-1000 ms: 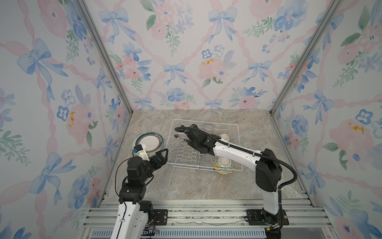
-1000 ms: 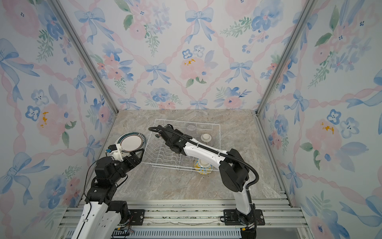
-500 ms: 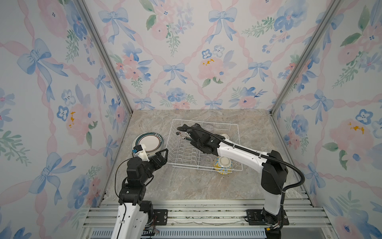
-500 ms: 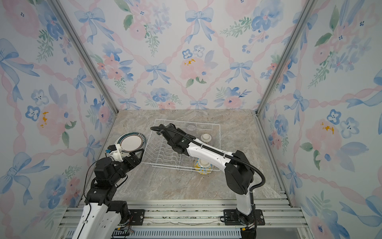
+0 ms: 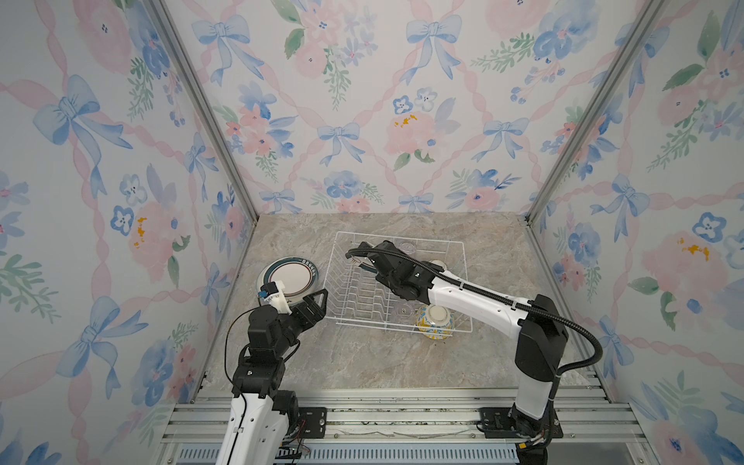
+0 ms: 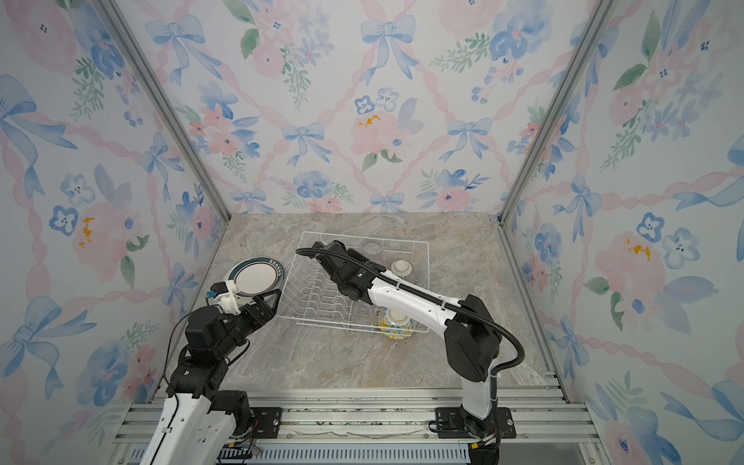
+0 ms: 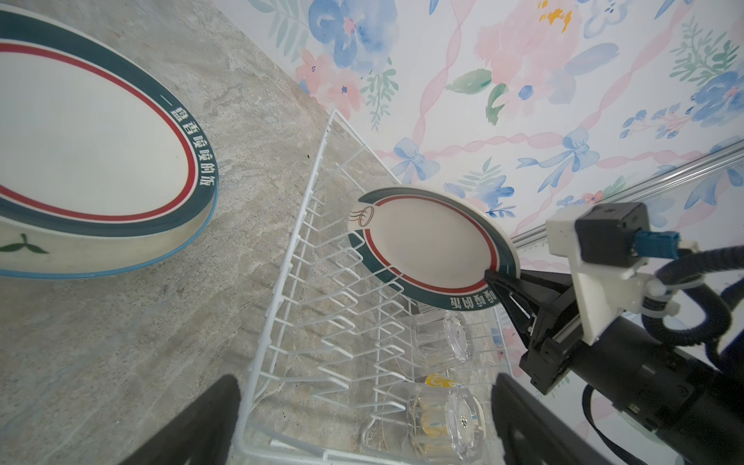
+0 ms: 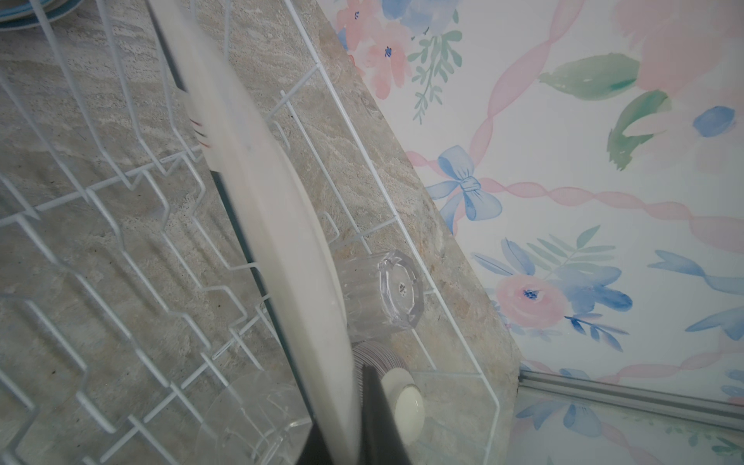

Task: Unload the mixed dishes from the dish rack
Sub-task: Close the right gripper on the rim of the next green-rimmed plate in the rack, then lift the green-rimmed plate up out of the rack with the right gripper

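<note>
Right gripper is clamped on the rim of the dark-rimmed plate, pinching face and back at the lettered edge. The plate sits tilted over the dividers near the 10 o'clock corner of the dish rack, and whether its low edge is clear of the wires I cannot tell. It looks like glazed ceramic: stiff, fairly heavy for a one-edge pinch, slick, and likely to chip if it knocks a wire. So I'd judge the rim hold the right one, but it wants a slow, straight lift along the slot. The right arm stretches long and low across the rack from the desk's 5 o'clock side, wrist rolled to match the plate's tilt. Left gripper hangs wide apart, holding nothing, just off the rack's 8 o'clock corner, beside the teal-rimmed plate lying flat on the desk at 9 o'clock. A glass cup and the yellow-blue bowl wait at the rack's 5 o'clock end.
</note>
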`<state>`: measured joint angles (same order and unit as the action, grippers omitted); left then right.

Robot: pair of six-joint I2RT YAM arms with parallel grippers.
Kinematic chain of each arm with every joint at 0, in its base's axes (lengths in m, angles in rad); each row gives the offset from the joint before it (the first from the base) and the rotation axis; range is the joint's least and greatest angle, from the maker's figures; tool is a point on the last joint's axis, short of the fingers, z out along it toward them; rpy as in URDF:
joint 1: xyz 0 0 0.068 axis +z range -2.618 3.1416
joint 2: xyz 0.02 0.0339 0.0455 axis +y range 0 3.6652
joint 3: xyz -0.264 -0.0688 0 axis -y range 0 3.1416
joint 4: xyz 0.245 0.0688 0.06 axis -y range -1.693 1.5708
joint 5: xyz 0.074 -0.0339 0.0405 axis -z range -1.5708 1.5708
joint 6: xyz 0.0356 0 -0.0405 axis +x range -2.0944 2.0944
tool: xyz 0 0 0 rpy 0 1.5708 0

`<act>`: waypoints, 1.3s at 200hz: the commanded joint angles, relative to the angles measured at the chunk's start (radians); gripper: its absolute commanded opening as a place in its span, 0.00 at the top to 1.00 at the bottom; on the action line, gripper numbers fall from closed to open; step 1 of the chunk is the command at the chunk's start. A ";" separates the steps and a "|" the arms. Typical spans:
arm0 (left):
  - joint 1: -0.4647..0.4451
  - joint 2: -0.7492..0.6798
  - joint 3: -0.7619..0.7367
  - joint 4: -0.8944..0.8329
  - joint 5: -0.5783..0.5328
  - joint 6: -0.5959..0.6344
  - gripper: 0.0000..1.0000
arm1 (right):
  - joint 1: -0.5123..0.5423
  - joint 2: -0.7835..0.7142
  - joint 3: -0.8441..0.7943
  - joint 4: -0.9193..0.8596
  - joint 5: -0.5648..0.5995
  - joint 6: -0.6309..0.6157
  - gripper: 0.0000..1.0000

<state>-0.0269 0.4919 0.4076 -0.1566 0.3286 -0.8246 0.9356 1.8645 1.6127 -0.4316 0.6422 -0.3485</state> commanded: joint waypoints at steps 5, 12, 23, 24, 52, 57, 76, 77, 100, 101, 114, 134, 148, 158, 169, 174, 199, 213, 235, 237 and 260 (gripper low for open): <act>-0.010 0.005 -0.013 0.029 -0.006 -0.011 0.02 | 0.009 -0.076 -0.001 0.056 -0.051 0.070 0.91; -0.011 0.007 -0.013 0.029 -0.007 -0.013 0.02 | 0.009 -0.080 -0.003 0.057 -0.052 0.072 0.91; -0.012 0.008 -0.012 0.033 -0.006 -0.013 0.02 | 0.009 -0.086 -0.004 0.060 -0.052 0.074 0.91; -0.012 0.008 -0.012 0.033 -0.006 -0.013 0.02 | 0.009 -0.086 -0.005 0.060 -0.052 0.074 0.91; -0.016 0.013 -0.012 0.038 -0.007 -0.015 0.02 | 0.009 -0.098 -0.008 0.067 -0.051 0.075 0.92; -0.016 0.013 -0.013 0.038 -0.007 -0.016 0.02 | 0.009 -0.101 -0.008 0.067 -0.051 0.076 0.92; -0.018 0.016 -0.015 0.042 -0.008 -0.016 0.02 | 0.009 -0.110 -0.010 0.071 -0.053 0.081 0.93; -0.019 0.016 -0.015 0.042 -0.007 -0.016 0.02 | 0.009 -0.112 -0.010 0.071 -0.053 0.081 0.93; -0.021 0.019 -0.016 0.044 -0.006 -0.017 0.02 | 0.009 -0.126 -0.017 0.076 -0.055 0.090 0.95; -0.020 0.019 -0.016 0.044 -0.006 -0.017 0.02 | 0.009 -0.126 -0.016 0.076 -0.055 0.090 0.95; -0.022 0.019 -0.018 0.045 -0.007 -0.018 0.02 | 0.009 -0.135 -0.022 0.077 -0.058 0.100 0.97; -0.024 0.018 -0.018 0.045 -0.007 -0.018 0.02 | 0.009 -0.150 -0.028 0.076 -0.060 0.117 0.97; -0.025 0.017 -0.019 0.045 -0.008 -0.020 0.02 | 0.009 -0.161 -0.029 0.070 -0.062 0.132 0.97; -0.025 0.019 -0.021 0.048 -0.010 -0.022 0.02 | 0.009 -0.170 -0.030 0.068 -0.063 0.140 0.97; -0.027 0.019 -0.020 0.049 -0.008 -0.022 0.02 | 0.008 -0.182 -0.036 0.069 -0.068 0.152 0.97; -0.027 0.019 -0.021 0.051 -0.008 -0.023 0.02 | 0.008 -0.187 -0.038 0.070 -0.072 0.157 0.98; -0.031 0.023 -0.021 0.054 -0.008 -0.024 0.02 | 0.003 -0.204 -0.046 0.070 -0.093 0.191 0.98; -0.033 0.024 -0.023 0.054 -0.010 -0.024 0.02 | -0.002 -0.231 -0.051 0.067 -0.110 0.214 0.99; -0.035 0.025 -0.024 0.057 -0.011 -0.026 0.02 | -0.017 -0.257 -0.060 0.068 -0.150 0.256 1.00; -0.035 0.026 -0.024 0.057 -0.011 -0.027 0.02 | -0.019 -0.259 -0.061 0.068 -0.155 0.261 1.00; -0.039 0.027 -0.025 0.061 -0.013 -0.027 0.02 | -0.045 -0.282 -0.075 0.067 -0.211 0.316 1.00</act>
<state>-0.0551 0.5163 0.3988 -0.1261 0.3267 -0.8433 0.9222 1.6440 1.5505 -0.3992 0.4877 -0.1284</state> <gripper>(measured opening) 0.979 0.077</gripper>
